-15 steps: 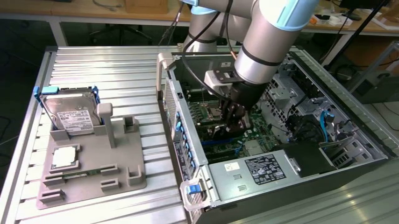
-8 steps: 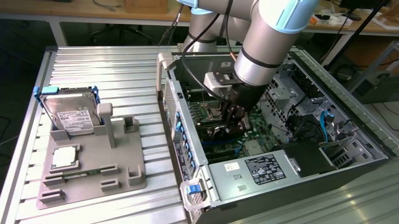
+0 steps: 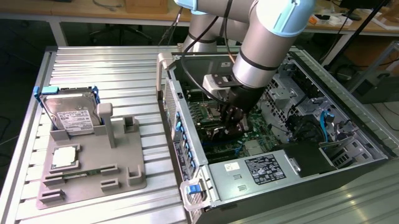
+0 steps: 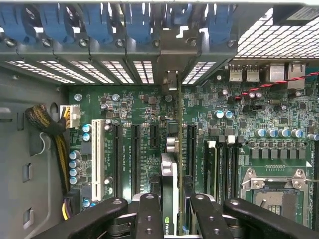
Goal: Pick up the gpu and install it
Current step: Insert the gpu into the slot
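**Jaws closed on gpu inside the case**

Jaws are seen part-closed, clamped on the gpu (image 4: pixel 170 199), which is held edge-on between the black fingers (image 4: pixel 148 216) in the wrist view. The gripper (image 3: pixel 232 122) is reached down into the open computer case (image 3: pixel 365 140), low over the motherboard (image 4: pixel 139 107). The card is lined up along an expansion slot (image 4: pixel 173 144), its far end pointed toward the rear slot openings and the row of blue retention clips (image 4: pixel 94 25). Whether the card edge is seated in the slot cannot be told.

A white slot (image 4: pixel 96 152) and several black slots are noted beside the card on one side; memory slots (image 4: pixel 224 164) and the CPU socket (image 4: pixel 271 191) lie on the other. A yellow-and-black cable bundle (image 4: pixel 50 134) is seen near the case wall.

In the exterior view, the case is laid on its side on the ribbed metal counter (image 3: pixel 93 70). To the exterior view's left, well apart from the case, a grey holder tray (image 3: pixel 124 172) is noted, with a hard drive (image 3: pixel 72 114) in a blue frame stood upright at its back and a small silver CPU chip (image 3: pixel 64 157) lying flat in front of it.
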### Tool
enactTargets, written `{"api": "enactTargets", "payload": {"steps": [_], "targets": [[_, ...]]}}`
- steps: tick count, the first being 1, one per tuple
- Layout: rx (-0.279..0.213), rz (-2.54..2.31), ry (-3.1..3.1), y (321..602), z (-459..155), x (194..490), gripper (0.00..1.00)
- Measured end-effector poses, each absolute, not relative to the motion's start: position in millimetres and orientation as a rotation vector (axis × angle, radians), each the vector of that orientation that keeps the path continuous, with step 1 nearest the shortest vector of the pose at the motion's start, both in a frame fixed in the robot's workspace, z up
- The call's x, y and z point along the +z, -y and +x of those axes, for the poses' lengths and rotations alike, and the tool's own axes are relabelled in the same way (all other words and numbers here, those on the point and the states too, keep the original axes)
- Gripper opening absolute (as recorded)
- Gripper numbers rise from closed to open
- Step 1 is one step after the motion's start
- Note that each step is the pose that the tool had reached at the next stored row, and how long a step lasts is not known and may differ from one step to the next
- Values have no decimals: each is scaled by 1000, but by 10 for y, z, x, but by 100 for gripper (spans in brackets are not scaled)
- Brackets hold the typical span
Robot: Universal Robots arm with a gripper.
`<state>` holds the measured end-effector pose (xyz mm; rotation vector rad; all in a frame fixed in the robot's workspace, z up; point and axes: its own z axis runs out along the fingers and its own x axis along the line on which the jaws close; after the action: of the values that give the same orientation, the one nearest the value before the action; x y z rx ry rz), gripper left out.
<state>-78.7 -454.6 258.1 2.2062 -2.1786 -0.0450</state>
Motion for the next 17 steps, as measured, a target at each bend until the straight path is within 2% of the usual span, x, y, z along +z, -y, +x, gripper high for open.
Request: {"api": "enactTargets", "payload": {"steps": [17], "targets": [[-35,2212,2184,4544,-843,2514,27]]}}
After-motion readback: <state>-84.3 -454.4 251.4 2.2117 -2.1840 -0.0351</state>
